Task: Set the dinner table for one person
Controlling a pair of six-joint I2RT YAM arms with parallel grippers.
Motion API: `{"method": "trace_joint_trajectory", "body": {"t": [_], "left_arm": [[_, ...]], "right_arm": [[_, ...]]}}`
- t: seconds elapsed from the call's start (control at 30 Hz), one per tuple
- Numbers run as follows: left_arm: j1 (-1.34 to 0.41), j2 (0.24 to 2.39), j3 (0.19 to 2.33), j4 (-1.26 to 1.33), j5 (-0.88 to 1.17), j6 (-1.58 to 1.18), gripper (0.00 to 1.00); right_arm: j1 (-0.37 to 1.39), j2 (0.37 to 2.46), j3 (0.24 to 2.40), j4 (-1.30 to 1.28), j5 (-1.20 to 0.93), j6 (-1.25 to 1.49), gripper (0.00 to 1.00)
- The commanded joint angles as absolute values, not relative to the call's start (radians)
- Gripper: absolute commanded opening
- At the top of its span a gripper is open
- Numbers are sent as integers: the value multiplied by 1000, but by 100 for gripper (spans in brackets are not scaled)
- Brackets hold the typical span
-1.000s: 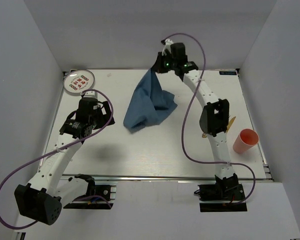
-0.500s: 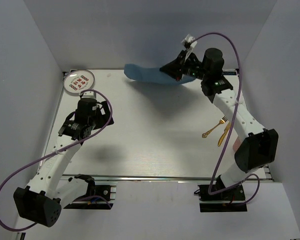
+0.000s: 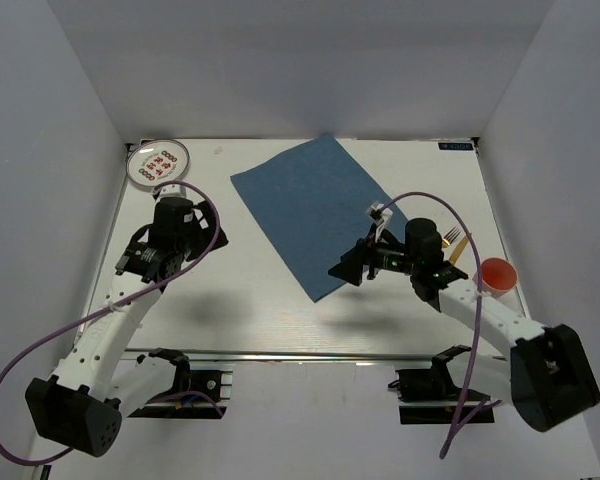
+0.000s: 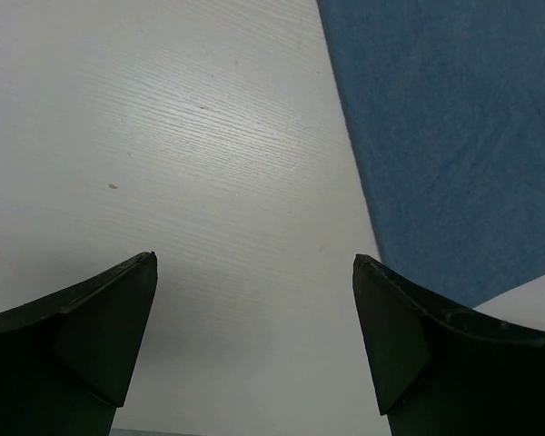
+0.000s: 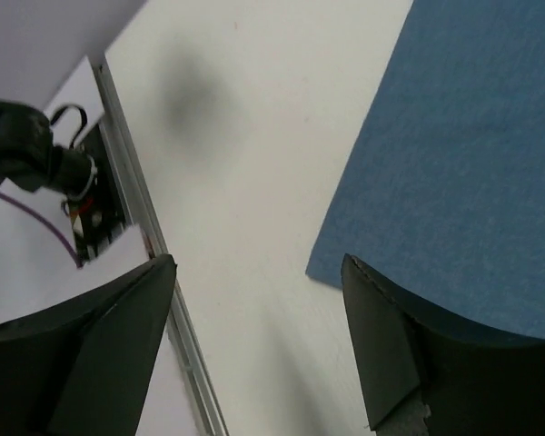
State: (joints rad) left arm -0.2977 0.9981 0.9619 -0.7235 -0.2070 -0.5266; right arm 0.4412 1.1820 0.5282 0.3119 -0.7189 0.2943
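The table (image 3: 230, 300) was white with a faint wood grain and a silvery metal edge. The cloth (image 3: 310, 205) was plain mid-blue. The small round plate (image 3: 158, 162) was pale with red printed marks. The cup (image 3: 496, 276) was coral orange, the fork (image 3: 454, 241) gold. The arms (image 3: 110, 330) were white with black joints, their cables (image 3: 421, 195) purple.

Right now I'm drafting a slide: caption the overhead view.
Blue placemat spread flat on the white table; the open right gripper hovers by its near corner, cup and plate aside.

One table (image 3: 230, 290), one blue placemat (image 3: 305, 210), one plate (image 3: 158, 162), one cup (image 3: 495, 277), one fork (image 3: 454, 240)
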Motion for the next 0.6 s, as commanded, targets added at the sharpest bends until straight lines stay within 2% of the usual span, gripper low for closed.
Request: {"method": "trace_joint_trajectory", "body": {"t": [0.0, 0.13, 0.27, 0.43, 0.5, 0.57], "left_arm": [[-311, 977, 941, -704, -226, -694, 98], [-311, 1049, 884, -545, -149, -819, 98], [-302, 1335, 1000, -512, -237, -851, 98], [-281, 1710, 1335, -568, -356, -842, 98], [-268, 1904, 1452, -555, -321, -810, 98], [-258, 2058, 1699, -627, -282, -763, 98]], "right_arm": [[452, 1088, 551, 390, -616, 339, 80], [474, 1121, 575, 282, -431, 437, 80], [521, 1199, 578, 281, -347, 503, 80], [610, 1374, 675, 230, -296, 503, 79], [624, 1408, 698, 193, -240, 555, 78], [649, 1422, 677, 184, -163, 641, 79]]}}
